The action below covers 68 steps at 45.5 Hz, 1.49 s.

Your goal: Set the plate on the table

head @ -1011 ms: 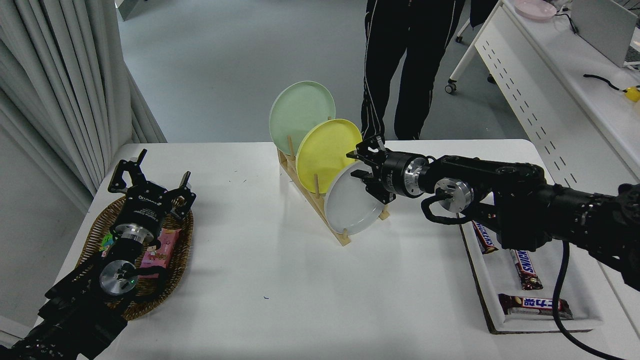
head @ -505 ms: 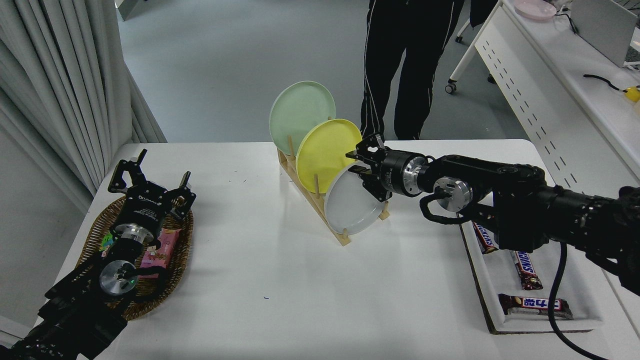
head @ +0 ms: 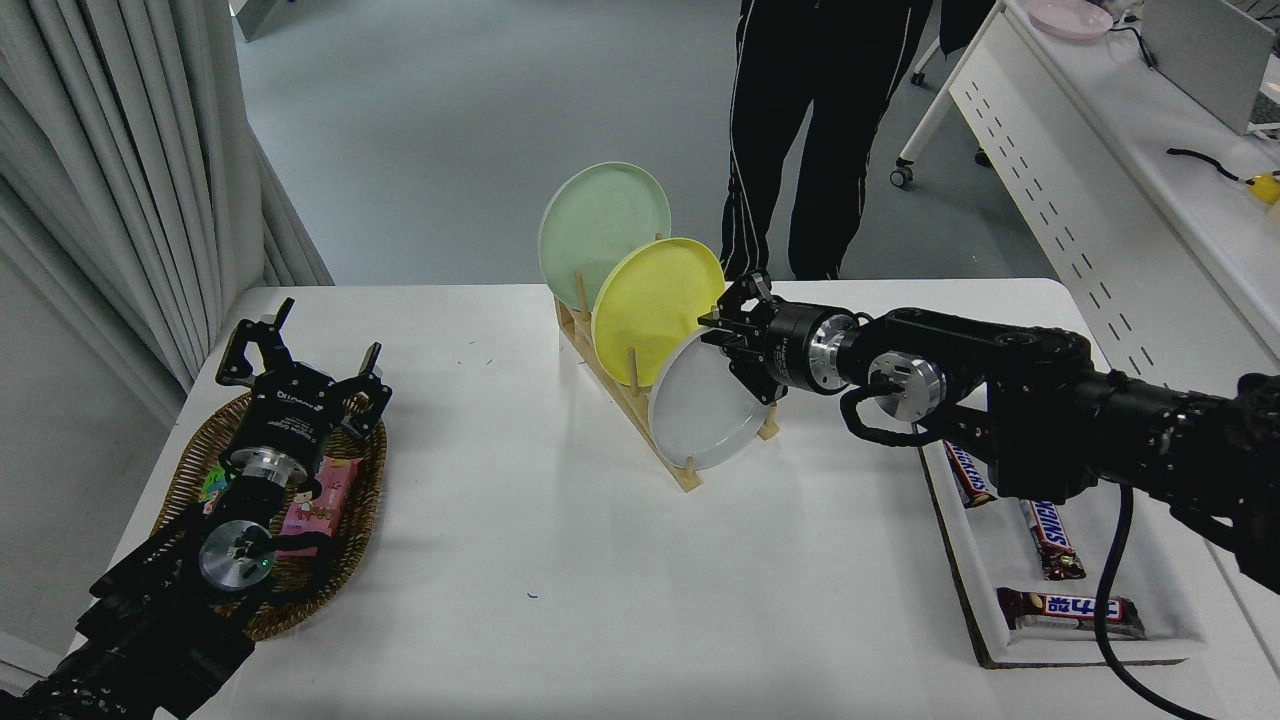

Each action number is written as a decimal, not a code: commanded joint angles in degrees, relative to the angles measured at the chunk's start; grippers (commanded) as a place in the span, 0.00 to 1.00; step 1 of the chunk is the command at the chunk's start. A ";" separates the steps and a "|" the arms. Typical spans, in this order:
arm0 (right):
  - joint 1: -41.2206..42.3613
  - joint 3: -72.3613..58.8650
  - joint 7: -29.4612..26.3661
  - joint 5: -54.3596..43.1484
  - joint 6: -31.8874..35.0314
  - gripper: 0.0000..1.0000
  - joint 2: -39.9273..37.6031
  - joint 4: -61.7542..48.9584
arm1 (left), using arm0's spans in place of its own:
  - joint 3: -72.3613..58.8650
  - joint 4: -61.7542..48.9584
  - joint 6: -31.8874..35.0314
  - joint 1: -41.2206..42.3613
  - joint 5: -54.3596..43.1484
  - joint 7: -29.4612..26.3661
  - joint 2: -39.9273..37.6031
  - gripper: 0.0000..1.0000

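Note:
The pale grey-white plate (head: pixel 705 415) stands on edge in the front slot of a wooden rack (head: pixel 612 388) on the white table (head: pixel 560 560). My right gripper (head: pixel 727 342) reaches in from the right and is shut on the plate's upper right rim. The plate still rests in the rack. Behind it stand a yellow plate (head: pixel 650 305) and a mint-green plate (head: pixel 600 220). My left gripper (head: pixel 300 345) is parked open over a wicker basket at the lower left.
The wicker basket (head: pixel 195 470) holds snack packs. A white tray (head: pixel 985 600) with chocolate bars (head: pixel 1050 535) lies under my right arm. A person (head: pixel 800 130) stands at the far side. A white perforated-panel desk (head: pixel 1060 200) is at the right.
My right gripper has moved slightly left onto the grey-white plate's upper rim, and its fingers have closed from open to shut on it. The left arm has not moved.

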 commanded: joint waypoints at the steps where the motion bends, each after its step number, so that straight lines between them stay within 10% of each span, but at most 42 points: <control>1: -0.01 0.02 -0.57 0.03 0.19 0.13 0.53 -0.99 | -0.07 0.03 0.00 0.00 0.00 0.06 0.00 1.00; 43: 0.34 1.07 -4.96 -0.23 2.56 0.00 0.27 -1.87 | 0.02 0.03 0.00 0.00 0.00 -0.03 0.00 1.00; 68: 8.96 15.48 -13.22 2.66 4.06 0.00 -13.97 10.43 | 0.02 0.03 0.00 0.00 0.00 0.06 0.09 1.00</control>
